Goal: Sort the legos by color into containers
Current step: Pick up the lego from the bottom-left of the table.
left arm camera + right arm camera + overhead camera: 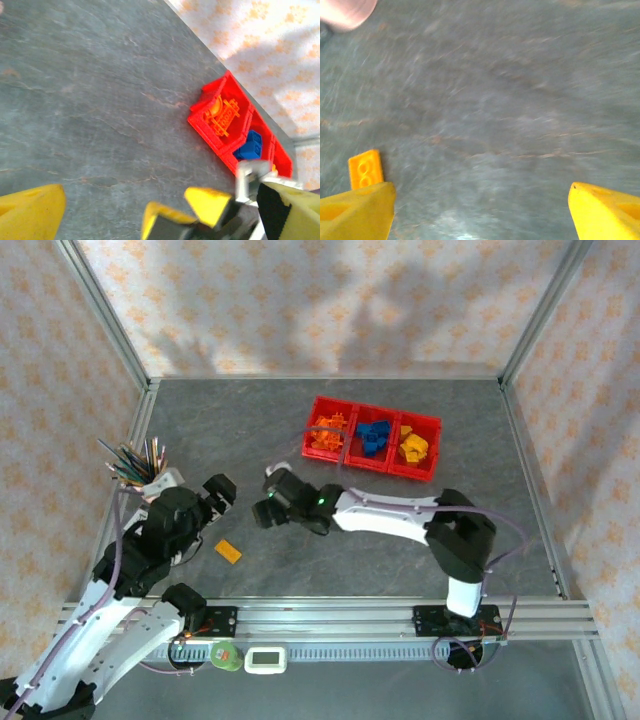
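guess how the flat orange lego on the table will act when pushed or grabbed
The orange lego lies flat and thin, so it probably slides on the table rather than tipping. It looks rigid and likely light; low edges may resist pinching.

Grey marbled tabletop [200,420], orange-patterned walls [300,290], aluminium frame [107,310]

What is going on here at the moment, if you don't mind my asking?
A color sort looks nearly done. The red tray already holds orange legos, blue ones and yellow ones, one color per bin. One orange brick lies on the table, and the right end effector hangs open near it, holding nothing.
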